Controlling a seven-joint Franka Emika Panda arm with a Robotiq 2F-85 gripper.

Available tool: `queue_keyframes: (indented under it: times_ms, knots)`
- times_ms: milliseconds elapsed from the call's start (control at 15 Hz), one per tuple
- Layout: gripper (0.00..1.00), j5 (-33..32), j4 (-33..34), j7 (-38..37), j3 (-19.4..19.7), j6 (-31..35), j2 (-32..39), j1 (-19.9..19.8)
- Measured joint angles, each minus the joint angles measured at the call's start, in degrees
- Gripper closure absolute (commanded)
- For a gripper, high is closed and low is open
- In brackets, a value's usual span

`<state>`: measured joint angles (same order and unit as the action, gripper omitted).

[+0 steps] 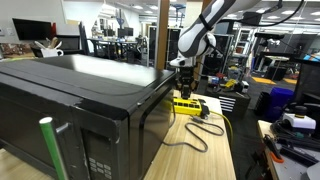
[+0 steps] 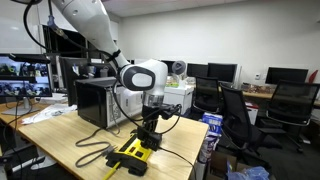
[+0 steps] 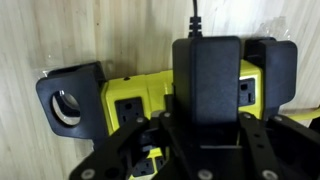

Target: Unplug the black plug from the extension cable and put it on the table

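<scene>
In the wrist view the black plug (image 3: pixel 205 70) is a boxy black head over the yellow extension cable (image 3: pixel 130 100), its thin cord running up across the wooden table (image 3: pixel 120 30). My gripper (image 3: pixel 205 125) has a finger pressed against each side of the plug. I cannot tell if the prongs are still in the socket. In both exterior views the gripper (image 1: pixel 185 88) (image 2: pixel 150 128) points down just above the strip (image 1: pixel 190 104) (image 2: pixel 133 155), and the black cord (image 1: pixel 195 135) (image 2: pixel 95 150) loops on the table (image 1: pixel 215 150) (image 2: pixel 60 135).
A large black microwave-like box (image 1: pixel 80 100) (image 2: pixel 95 100) stands on the table beside the strip. A second black block (image 3: pixel 282 65) sits on the strip to the right of the plug, and a black ring-shaped piece (image 3: pixel 70 95) at its left end. A green pole (image 1: pixel 50 150) stands in the foreground.
</scene>
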<state>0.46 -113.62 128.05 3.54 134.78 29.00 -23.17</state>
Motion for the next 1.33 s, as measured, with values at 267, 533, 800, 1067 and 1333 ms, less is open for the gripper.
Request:
queue_keyframes:
  times_ms: [267, 533, 800, 1067, 1333]
  knots:
    - [0.84, -1.07, -0.75, 0.00, 0.17, 1.01, -0.40, 0.43]
    - [0.84, -3.84, -3.96, -0.02, 1.00, 5.40, -2.09, 1.92]
    - [0.84, -5.53, -7.79, -0.07, 1.88, 9.75, -5.02, 2.96]
    - [0.84, -5.53, -8.45, -0.47, 2.04, 10.07, -7.82, 3.31]
    - [0.84, -6.48, -9.13, -1.58, 3.05, 10.07, -9.56, 4.56]
